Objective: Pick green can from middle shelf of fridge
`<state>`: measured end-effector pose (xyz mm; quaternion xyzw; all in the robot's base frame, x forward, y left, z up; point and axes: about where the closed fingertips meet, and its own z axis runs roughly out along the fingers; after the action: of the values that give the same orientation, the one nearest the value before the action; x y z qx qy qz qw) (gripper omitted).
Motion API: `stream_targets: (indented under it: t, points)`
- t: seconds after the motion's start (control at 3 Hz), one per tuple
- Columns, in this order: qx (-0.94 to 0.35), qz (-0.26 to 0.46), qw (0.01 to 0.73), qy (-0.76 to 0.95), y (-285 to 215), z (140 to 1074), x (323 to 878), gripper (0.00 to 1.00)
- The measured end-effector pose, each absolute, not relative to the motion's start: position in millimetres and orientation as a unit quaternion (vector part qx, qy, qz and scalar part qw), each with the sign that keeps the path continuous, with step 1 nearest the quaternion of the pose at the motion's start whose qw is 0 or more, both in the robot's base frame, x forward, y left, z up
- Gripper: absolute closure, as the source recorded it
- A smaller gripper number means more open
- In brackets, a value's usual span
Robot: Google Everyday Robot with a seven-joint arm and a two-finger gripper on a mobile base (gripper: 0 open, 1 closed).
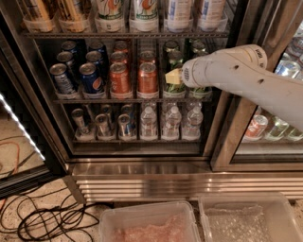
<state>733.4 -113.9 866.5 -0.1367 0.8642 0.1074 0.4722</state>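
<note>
The fridge [142,177] stands open in front of me, with a ribbed steel base. Its middle shelf [97,100] holds rows of blue cans [90,78], orange cans [147,78] and, to the right, green cans [174,60]. My gripper [173,76] sits at the end of the white arm [236,78], which reaches in from the right. The gripper is right at the front green can [173,88] and covers its upper part, so only the can's lower body shows. Another green can [198,47] stands further right, behind the arm.
Tall bottles [144,14] fill the shelf above. Small water bottles [171,123] and cans [102,125] fill the shelf below. A closed glass door [270,127] is on the right. Two clear plastic bins [151,222] and black cables [42,217] lie on the floor.
</note>
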Motion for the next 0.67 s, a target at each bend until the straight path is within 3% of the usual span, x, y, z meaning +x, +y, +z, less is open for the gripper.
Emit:
stream_targets:
  t: [0.67]
  points:
    - [-0.184, 0.133, 0.411, 0.883, -118, 895, 659, 1.00]
